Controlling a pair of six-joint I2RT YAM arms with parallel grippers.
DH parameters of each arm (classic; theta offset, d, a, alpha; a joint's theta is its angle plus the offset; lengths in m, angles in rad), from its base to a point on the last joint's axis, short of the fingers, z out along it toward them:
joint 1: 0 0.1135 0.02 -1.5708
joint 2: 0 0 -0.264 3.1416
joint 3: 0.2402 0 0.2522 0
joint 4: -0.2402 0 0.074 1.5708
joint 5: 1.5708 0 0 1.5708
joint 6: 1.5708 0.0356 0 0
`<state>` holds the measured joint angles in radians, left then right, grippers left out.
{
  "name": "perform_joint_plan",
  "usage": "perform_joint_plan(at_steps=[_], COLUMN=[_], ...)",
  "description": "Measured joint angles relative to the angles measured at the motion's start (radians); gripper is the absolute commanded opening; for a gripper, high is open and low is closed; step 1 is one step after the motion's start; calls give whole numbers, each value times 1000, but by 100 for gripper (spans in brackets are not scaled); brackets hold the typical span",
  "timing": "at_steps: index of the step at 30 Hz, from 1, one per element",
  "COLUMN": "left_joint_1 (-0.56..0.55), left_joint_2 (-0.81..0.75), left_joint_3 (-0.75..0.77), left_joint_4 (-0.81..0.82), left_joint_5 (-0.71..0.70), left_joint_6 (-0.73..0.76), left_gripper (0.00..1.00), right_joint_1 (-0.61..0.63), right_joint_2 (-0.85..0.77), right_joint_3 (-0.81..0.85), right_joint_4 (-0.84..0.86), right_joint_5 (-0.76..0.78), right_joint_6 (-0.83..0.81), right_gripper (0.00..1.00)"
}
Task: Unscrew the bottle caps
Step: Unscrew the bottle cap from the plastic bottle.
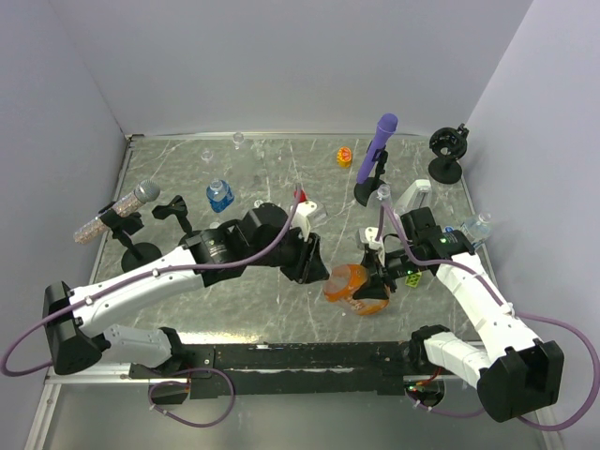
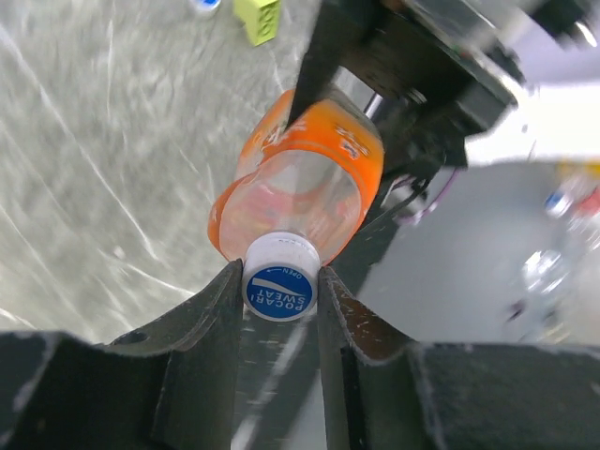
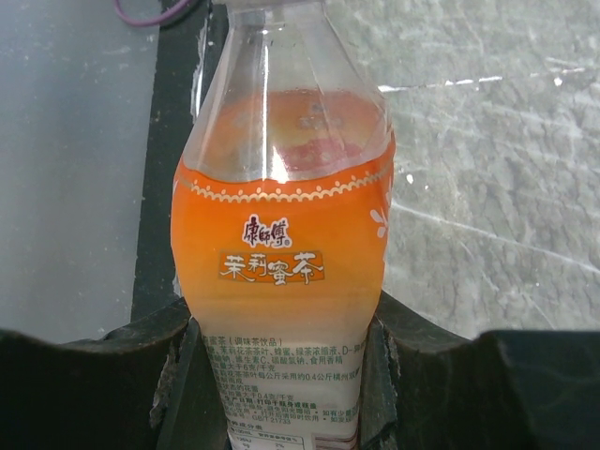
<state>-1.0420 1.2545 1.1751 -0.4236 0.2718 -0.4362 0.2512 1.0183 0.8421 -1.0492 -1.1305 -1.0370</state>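
At this point I had both arms on the orange bottle (image 1: 349, 284), which was above the near side of the table (image 1: 234, 309), a bit right of centre, right between the two wrists. It was tipped over on its side with the neck pointing left.

The right gripper (image 3: 281, 375) was clamped around the lower, labelled part of the body, one finger pressed against each side. The jaws were only as wide as the bottle, which filled most of that wrist view.

The left gripper (image 2: 278, 277) was closed down narrow on the cap (image 2: 279, 279), white around the rim with a blue top reading POCARI SWEAT. Both fingers touched its sides, and it looked seated on the neck. The bottle was lifted off the table.

The other stuff sat well apart. A blue-label bottle (image 1: 219, 195) stood farther back on the left, a clear bottle (image 1: 476, 227) was at the right edge, and the purple mic-looking stick (image 1: 382, 141) stood at the back, a bit right of centre. A yellow-green block (image 1: 410, 278) lay just right of the right gripper.
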Motion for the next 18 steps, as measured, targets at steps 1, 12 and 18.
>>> perform_joint_plan(at_steps=[1,12,18], left_joint_1=[-7,-38,-40], left_joint_2=[3,18,52], left_joint_3=[2,59,107], left_joint_4=[-10,-149,-214], left_joint_5=[-26,-192,-211], left_joint_6=[-60,-590,-695], left_gripper=[1,1,11], right_joint_1=[1,8,8], right_joint_2=[0,-2,-5], right_joint_3=[0,0,0], right_joint_4=[-2,7,6], right_joint_5=[7,11,19], right_joint_6=[-1,0,-3], right_gripper=[19,19,19])
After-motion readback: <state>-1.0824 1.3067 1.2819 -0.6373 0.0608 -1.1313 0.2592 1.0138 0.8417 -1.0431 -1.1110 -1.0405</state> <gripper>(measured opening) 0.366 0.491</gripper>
